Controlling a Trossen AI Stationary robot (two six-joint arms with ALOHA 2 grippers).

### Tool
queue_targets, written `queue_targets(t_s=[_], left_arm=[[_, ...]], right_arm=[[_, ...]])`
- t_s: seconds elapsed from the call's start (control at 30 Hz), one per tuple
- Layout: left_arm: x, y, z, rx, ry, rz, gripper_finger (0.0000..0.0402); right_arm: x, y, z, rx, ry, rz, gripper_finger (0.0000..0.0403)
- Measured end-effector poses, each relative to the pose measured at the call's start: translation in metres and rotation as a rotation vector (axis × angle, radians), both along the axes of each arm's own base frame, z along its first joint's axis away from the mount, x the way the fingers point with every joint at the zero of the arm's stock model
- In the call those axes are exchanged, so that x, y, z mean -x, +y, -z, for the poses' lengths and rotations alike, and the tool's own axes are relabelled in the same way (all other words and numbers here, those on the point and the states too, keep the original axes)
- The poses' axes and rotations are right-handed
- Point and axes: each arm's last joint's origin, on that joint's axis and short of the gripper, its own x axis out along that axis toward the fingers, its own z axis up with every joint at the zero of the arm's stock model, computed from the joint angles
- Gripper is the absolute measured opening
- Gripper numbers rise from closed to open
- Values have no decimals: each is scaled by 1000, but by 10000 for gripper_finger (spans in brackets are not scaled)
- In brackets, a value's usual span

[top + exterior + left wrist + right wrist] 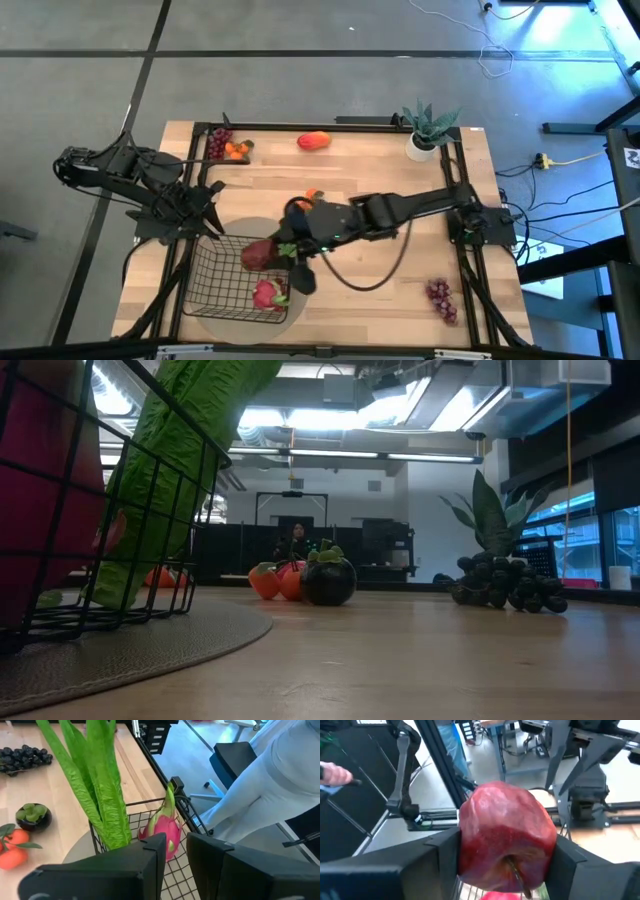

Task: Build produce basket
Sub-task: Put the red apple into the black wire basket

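The black wire basket (222,283) stands on a round grey mat. In it lie a pink dragon fruit (267,293) (167,827) and long green leafy stalks (95,780) (165,470), which lean upright against its rim. My right gripper (268,256) is over the basket, shut on a dark red apple (506,837). By the basket's far left corner, my left gripper (208,218) hovers with its fingers (150,865) a narrow gap apart and nothing between them. My right gripper pinches the apple's two opposite sides (465,850) between its two fingers. It comes from the table's right, slanting a little downward. The apple is lifted clear above the basket, its stem end (512,865) turned toward the wrist camera.
A mango (314,141), a grape bunch with oranges (228,148) and a potted plant (428,130) line the far edge. Another grape bunch (441,298) lies near right. A dark green-topped fruit (327,580) and oranges (272,581) sit mid-table. A person (270,785) stands beside the table.
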Motion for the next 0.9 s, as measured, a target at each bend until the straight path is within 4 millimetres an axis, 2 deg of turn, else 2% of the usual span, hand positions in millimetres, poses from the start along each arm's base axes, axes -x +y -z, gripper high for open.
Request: queue_targets(t_s=[0.17, 0.5, 0.77, 0.9], left_arm=[[2, 1, 0, 1, -2, 0, 66], [21, 5, -5, 18, -60, 2, 66], [28, 6, -7, 27, -82, 0, 66], [28, 7, -7, 27, -83, 0, 66]], right_arm=[[-25, 1, 24, 13, -32, -20, 198], [-63, 8, 84, 73, -8, -30, 198], [-78, 12, 123, 130, 53, -48, 198], [-80, 12, 133, 147, 87, -44, 198]])
